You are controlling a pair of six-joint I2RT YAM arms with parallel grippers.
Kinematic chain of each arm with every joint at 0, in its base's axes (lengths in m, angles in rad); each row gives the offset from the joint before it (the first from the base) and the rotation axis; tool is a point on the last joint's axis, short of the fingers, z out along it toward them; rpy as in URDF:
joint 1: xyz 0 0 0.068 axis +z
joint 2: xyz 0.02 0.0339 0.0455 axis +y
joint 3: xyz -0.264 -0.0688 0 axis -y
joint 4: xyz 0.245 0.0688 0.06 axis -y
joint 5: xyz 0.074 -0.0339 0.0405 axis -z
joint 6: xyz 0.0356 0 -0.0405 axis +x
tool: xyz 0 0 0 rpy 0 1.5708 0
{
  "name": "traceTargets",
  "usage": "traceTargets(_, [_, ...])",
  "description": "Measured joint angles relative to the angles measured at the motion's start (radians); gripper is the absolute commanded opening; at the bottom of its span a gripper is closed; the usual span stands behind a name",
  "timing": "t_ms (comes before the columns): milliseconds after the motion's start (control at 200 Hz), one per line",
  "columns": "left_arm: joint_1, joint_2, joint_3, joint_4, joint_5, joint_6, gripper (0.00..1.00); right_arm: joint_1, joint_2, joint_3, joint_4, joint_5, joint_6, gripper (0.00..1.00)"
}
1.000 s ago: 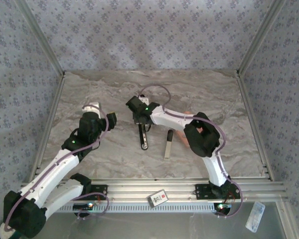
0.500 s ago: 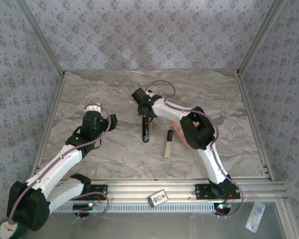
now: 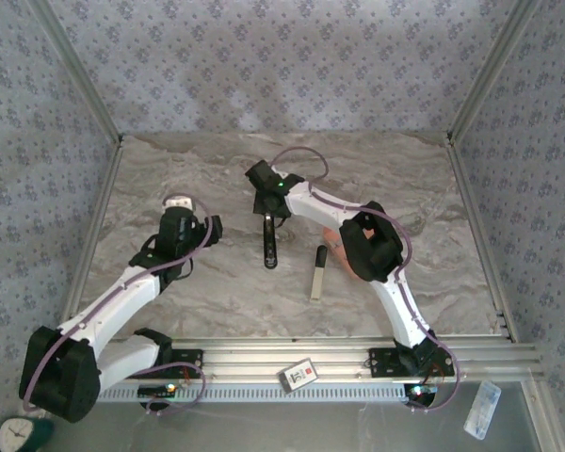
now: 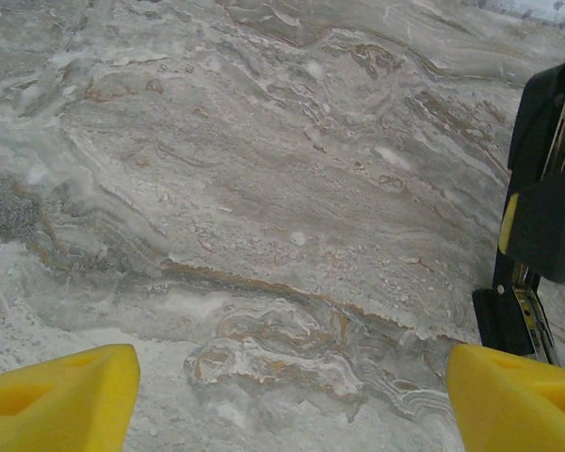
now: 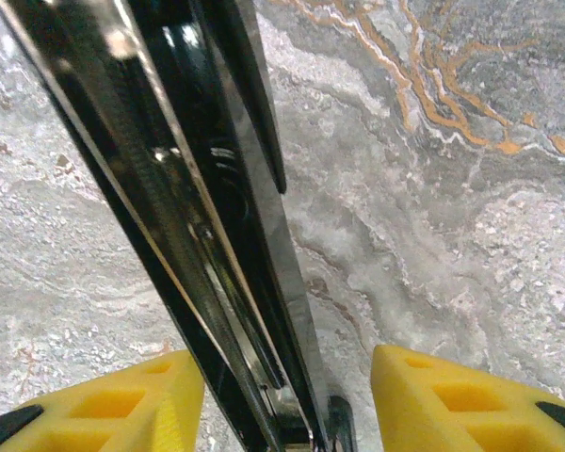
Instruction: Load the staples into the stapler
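Right hand [image 5: 282,403] straddles the long black-and-chrome stapler [image 3: 267,247], its yellow fingers [image 5: 452,405] parted with a gap on one side (no grip). Left hand [image 4: 282,395] hangs wide open over bare stone. On the grey veined marble bench [image 3: 188,169] the stapler lies flat mid-bench, with a slim pale metal strip [image 3: 315,278] near its right, apart.

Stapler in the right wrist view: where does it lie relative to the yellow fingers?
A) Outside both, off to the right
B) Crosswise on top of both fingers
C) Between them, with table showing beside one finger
C: the stapler runs lengthwise between the right gripper's fingers, and bare table shows in the gap beside one of them.
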Motion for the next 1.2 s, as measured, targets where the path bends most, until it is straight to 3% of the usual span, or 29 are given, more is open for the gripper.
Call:
traceTargets(350, [0.06, 0.0, -0.05, 0.018, 0.04, -0.007, 0.85, 0.006, -0.005, -0.043, -0.014, -0.077, -0.01, 0.51])
traceTargets(775, [0.076, 0.019, -0.091, 0.062, 0.091, -0.015, 0.85, -0.033, -0.003, -0.041, 0.069, -0.143, -0.017, 0.29])
traceTargets(840, [0.076, 0.024, -0.091, 0.067, 0.096, -0.015, 0.85, -0.042, 0.007, -0.025, 0.069, -0.15, -0.01, 0.31])
traceTargets(990, [0.076, 0.045, -0.091, 0.074, 0.103, -0.015, 0.85, -0.056, 0.047, 0.009, 0.081, -0.175, -0.001, 0.46])
traceTargets(1199, [0.076, 0.084, -0.091, 0.092, 0.144, -0.027, 0.83, -0.06, 0.064, 0.009, 0.09, -0.216, -0.001, 0.53])
